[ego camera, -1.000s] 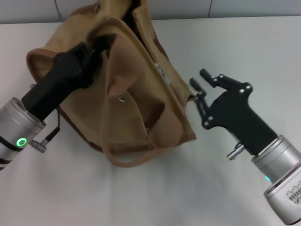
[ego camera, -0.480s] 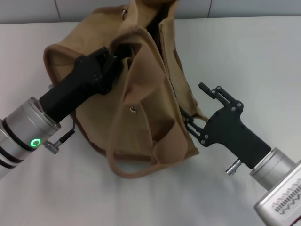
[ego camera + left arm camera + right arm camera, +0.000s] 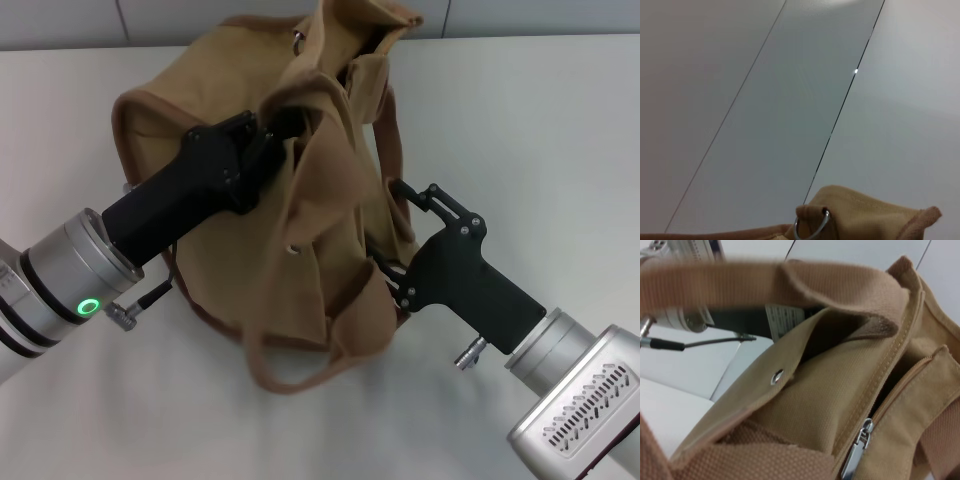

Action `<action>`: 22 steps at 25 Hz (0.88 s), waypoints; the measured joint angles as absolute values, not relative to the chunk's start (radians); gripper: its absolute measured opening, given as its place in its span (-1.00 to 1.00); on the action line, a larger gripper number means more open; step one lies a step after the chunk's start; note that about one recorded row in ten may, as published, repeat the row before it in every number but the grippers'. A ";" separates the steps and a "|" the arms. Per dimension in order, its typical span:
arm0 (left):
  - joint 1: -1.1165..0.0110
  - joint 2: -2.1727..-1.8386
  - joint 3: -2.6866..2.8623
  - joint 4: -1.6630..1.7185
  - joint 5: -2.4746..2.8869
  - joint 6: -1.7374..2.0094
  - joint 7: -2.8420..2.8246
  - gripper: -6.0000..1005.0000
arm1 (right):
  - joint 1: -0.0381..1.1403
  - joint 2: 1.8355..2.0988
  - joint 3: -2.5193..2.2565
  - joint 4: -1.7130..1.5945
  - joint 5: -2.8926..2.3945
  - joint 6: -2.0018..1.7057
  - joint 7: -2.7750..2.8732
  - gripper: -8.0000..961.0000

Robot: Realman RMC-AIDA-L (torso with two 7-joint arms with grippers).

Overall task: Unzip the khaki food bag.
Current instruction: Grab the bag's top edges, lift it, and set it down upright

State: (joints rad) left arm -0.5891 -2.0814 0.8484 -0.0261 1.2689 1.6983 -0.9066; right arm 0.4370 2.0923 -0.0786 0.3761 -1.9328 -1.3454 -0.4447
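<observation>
The khaki food bag (image 3: 330, 230) stands slumped in the middle of the white table, its top gaping and one strap handle (image 3: 300, 370) looping toward the front. My left gripper (image 3: 272, 128) reaches in from the left and is shut on the fabric at the bag's upper edge, with its fingertips buried in the folds. My right gripper (image 3: 392, 232) is open and pressed against the bag's right side. In the right wrist view, the metal zipper pull (image 3: 859, 446) hangs close by, below the pocket snap (image 3: 776, 376). The left wrist view catches only the bag's top and a metal ring (image 3: 811, 228).
The white table (image 3: 560, 120) stretches around the bag on both sides. A grey panelled wall (image 3: 790, 100) runs along the back. A thin cable (image 3: 150, 295) dangles from my left wrist beside the bag's lower left corner.
My left gripper has dragged the bag to the right and tipped it more upright. My right gripper has moved left from free air until its fingers rest against the bag's side.
</observation>
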 joint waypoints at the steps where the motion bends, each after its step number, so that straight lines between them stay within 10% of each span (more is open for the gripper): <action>1: -0.589 -2.081 0.848 -0.026 1.269 1.698 -0.907 -0.71 | 0.437 2.092 -0.079 0.376 -1.933 -1.345 -0.445 0.39; 22: -0.590 -2.082 0.861 -0.026 1.272 1.698 -0.905 -0.69 | 0.452 2.092 -0.065 0.405 -1.928 -1.416 -0.443 0.39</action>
State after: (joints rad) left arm -0.5900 -2.0816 0.8606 -0.0261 1.2718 1.6977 -0.9050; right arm 0.4520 2.0923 -0.0652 0.4052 -1.9284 -1.4160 -0.4429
